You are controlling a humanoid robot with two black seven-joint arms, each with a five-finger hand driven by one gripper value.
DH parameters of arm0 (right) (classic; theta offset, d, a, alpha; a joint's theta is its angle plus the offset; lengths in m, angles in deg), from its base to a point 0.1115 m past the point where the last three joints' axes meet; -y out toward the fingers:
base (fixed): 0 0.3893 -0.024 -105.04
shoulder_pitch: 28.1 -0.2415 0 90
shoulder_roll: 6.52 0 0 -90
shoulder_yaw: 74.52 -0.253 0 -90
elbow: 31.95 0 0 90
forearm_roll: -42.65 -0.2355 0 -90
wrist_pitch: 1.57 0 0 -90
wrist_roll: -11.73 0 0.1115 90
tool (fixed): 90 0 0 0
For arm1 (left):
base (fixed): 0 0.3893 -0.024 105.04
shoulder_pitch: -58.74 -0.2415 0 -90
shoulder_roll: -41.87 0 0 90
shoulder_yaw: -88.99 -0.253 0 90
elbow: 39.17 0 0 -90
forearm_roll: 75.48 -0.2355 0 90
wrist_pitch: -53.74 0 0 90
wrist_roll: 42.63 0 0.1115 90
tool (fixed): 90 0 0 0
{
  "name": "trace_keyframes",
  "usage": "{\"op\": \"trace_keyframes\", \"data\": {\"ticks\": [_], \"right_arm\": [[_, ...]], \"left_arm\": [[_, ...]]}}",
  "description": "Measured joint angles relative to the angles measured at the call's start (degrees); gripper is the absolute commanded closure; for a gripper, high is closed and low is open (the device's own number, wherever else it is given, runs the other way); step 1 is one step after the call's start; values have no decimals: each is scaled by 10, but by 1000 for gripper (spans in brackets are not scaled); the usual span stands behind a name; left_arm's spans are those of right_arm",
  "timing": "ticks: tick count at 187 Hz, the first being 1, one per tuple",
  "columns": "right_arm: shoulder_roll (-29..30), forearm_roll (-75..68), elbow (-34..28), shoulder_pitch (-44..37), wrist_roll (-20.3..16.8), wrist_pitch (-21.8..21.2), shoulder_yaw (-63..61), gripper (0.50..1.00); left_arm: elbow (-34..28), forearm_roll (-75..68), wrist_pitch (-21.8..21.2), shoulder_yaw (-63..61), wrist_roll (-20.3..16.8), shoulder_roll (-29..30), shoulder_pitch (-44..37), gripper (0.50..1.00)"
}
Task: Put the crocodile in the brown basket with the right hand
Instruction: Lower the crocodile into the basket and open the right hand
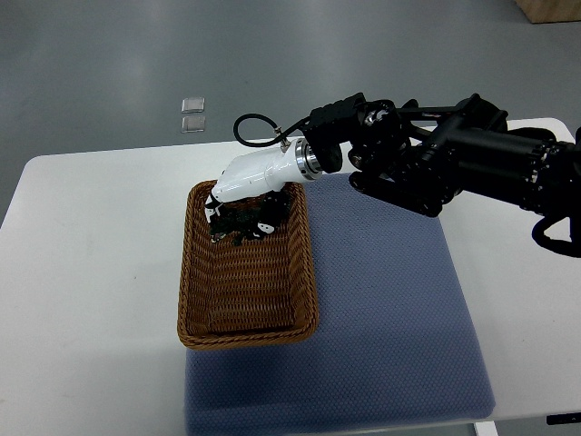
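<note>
A brown wicker basket (245, 282) lies on the white table, partly over a blue mat. My right arm reaches in from the right edge, and its white hand (238, 204) hangs over the far end of the basket. The fingers are curled around a dark green crocodile toy (247, 222), which sits just above or on the basket's far inner floor; I cannot tell whether it touches. The hand hides part of the toy. My left arm does not show.
The blue mat (390, 309) covers the middle of the white table (91, 272). Two small clear squares (192, 113) lie on the grey floor beyond the table's far edge. A cardboard box corner (549, 9) shows at the top right.
</note>
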Motion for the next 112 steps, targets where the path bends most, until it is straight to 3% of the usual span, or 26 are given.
{"op": "trace_keyframes", "data": {"ticks": [86,88,89,90,91,94,95,101,112], "right_arm": [[0,0,5,51,-5,27,9,1000],[0,0,5,51,-5,27,9,971],[0,0,5,52,-5,27,9,926],[0,0,5,52,-5,27,9,926],[0,0,5,52,-5,27,9,881],[0,0,5,52,-5,28,10,842],[0,0,5,52,-5,28,10,804],[0,-2,6,52,-5,28,10,716],[0,-5,6,52,-5,28,10,654]], "left_arm": [[0,0,0,0,0,0,0,500],[0,0,0,0,0,0,0,500],[0,0,0,0,0,0,0,500],[0,0,0,0,0,0,0,500],[0,0,0,0,0,0,0,500],[0,0,0,0,0,0,0,500],[0,0,0,0,0,0,0,500],[0,0,0,0,0,0,0,500],[0,0,0,0,0,0,0,500]]}}
